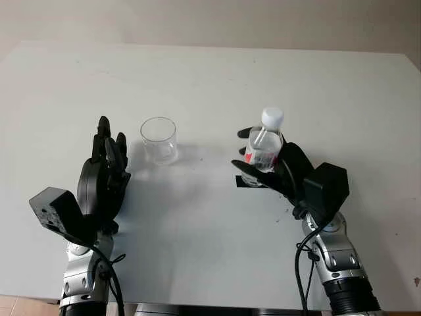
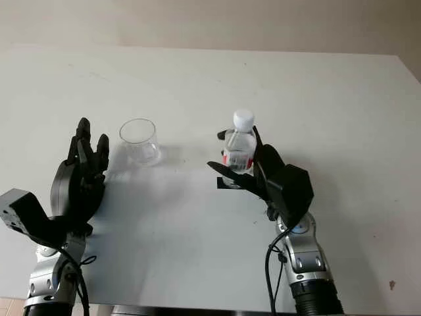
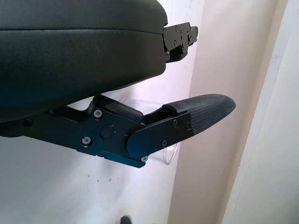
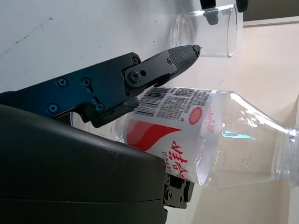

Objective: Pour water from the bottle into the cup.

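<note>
A clear plastic bottle point(image 1: 265, 143) with a white cap and a red and white label stands upright on the table, right of centre. My right hand point(image 1: 242, 150) reaches round it from the near side. Its fingers point(image 4: 180, 55) pass either side of the bottle point(image 4: 205, 135) fairly straight and do not curl in, so the hand is open. An empty clear cup point(image 1: 158, 139) stands upright to the left of the bottle. My left hand point(image 1: 108, 141) is open just left of the cup, fingers pointing away from me, a small gap apart. The cup point(image 3: 170, 156) peeks out behind its finger.
The white table point(image 1: 210, 79) stretches wide behind and around both objects. A small black mark point(image 1: 245, 182) lies on the table at the bottle's base. A beige wall rises behind the far edge.
</note>
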Available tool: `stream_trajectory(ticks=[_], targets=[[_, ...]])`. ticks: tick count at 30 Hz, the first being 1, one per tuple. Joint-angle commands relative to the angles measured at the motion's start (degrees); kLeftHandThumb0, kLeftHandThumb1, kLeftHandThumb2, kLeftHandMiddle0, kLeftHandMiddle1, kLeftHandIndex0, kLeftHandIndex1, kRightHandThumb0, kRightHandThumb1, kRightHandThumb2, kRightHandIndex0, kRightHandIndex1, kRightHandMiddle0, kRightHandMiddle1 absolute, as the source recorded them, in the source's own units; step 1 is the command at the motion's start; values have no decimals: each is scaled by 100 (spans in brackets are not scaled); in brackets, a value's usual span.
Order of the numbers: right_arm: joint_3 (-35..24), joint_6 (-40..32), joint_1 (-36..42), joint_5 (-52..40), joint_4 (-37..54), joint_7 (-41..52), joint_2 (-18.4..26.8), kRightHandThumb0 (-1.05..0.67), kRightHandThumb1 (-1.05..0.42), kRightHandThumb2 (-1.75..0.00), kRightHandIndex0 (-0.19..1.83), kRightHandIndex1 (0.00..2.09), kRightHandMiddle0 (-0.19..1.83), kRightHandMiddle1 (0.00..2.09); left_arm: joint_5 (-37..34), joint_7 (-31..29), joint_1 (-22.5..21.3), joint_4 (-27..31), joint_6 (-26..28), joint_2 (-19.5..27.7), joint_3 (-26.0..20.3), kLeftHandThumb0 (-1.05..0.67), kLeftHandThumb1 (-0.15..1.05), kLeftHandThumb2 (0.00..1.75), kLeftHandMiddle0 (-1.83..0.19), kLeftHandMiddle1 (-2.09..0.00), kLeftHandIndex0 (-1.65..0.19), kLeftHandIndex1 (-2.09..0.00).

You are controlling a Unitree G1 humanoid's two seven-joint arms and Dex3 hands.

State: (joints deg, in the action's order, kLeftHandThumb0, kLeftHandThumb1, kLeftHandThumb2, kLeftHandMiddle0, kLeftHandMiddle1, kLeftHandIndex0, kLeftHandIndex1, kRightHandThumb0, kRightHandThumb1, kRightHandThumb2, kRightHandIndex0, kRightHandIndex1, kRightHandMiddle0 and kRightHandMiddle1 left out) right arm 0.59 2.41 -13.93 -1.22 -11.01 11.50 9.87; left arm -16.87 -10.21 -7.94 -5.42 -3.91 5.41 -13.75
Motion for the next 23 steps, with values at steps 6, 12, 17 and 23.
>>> stream_trajectory(ticks=[6,12,17,23], targets=[[-66,595,74,273,-179,-76,173,-92,-92,-5,-19,0,-19,1,-8,-60,37,84,8,87,2,-79,105,74,8,-5,15,-5],[-101,1041,192,525,-441,-492,100,-97,-95,-6,-19,0,-19,0,34,-42,62,108,10,84,53,-78,105,76,8,-5,16,-5],[-95,1318,209,577,-650,-717,13,-96,-95,-6,-19,0,-19,0,48,-3,59,102,-1,60,71,-77,105,76,8,-6,15,-5],[42,1609,398,771,-428,-888,-54,-98,-97,-6,-19,0,-19,0,46,12,53,86,-15,55,74,-77,105,76,8,-5,15,-5]])
